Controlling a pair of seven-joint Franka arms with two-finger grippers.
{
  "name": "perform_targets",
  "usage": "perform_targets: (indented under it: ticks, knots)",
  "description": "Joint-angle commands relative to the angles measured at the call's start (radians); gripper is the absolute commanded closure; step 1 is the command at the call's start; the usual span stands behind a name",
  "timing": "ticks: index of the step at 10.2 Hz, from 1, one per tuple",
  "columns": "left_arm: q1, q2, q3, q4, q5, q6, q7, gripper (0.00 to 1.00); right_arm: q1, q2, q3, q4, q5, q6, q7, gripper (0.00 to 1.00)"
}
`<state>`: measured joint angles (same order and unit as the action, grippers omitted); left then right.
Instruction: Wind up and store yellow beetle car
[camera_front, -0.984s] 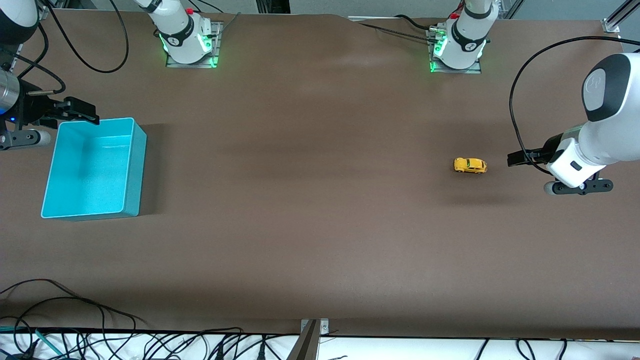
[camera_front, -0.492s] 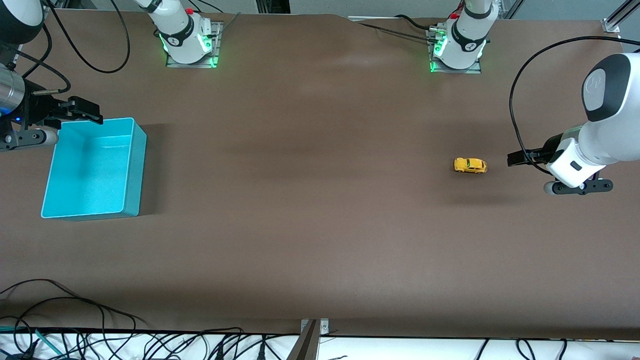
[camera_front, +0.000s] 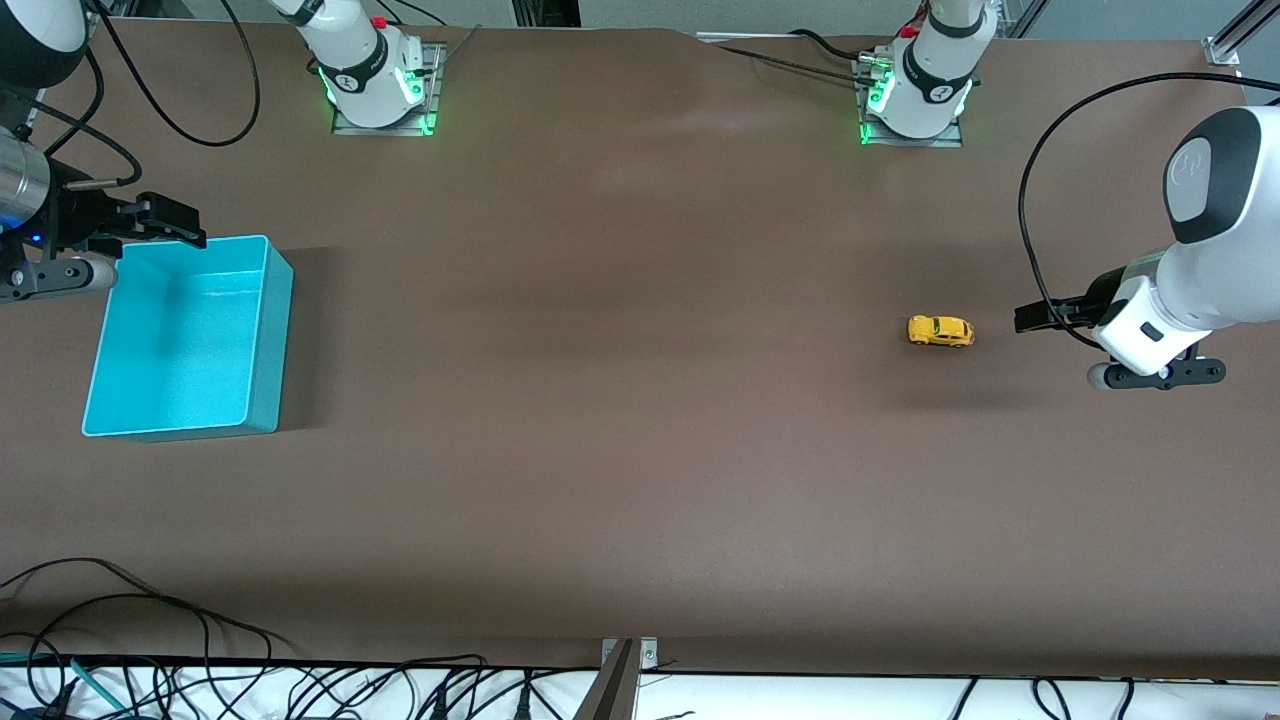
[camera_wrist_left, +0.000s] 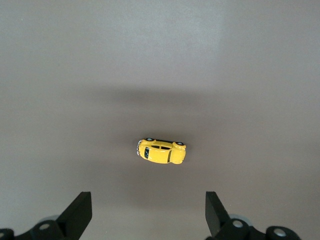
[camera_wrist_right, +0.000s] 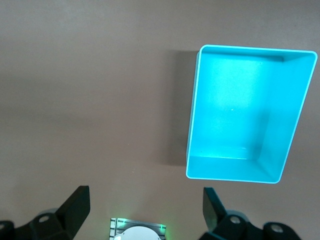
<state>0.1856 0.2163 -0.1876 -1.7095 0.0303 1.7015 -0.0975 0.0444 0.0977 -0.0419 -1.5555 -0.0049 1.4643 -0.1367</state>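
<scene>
Left gripper (camera_front: 1035, 316) hovers over table (camera_front: 640, 450) near left-arm edge, fingers spread wide, empty. Yellow beetle car (camera_front: 940, 331) sits on table beside it. Right gripper (camera_front: 165, 222) hangs, fingers apart, above turquoise bin's (camera_front: 270, 340) corner at right-arm edge.

Both arms: glossy white rounded shells w/ black joint bands. Bases are white domes on grey metal plates, green status lights glowing at the rims, small red button on top of each. Left arm's big white link carries a dark grey oval cap w/ a pale logo. Black cables loop off both arms. Right arm has a silver metal wrist cylinder w/ a blue light. Grippers black, wedge-shaped fingers (camera_wrist_left: 80, 210), grey mount bar w/ round screw heads.
</scene>
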Motion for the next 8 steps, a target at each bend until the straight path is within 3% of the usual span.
perform_targets:
  ticks: [1, 8]
  knots:
    - [-0.009, -0.002, 0.005, 0.011, -0.02, -0.02, -0.013, 0.0, -0.001, 0.01, 0.0, 0.022, 0.017, -0.021, -0.018, 0.0]
    - [-0.003, -0.002, 0.005, 0.013, -0.021, -0.02, -0.014, 0.0, -0.009, 0.01, -0.006, 0.018, 0.016, -0.022, -0.046, 0.0]
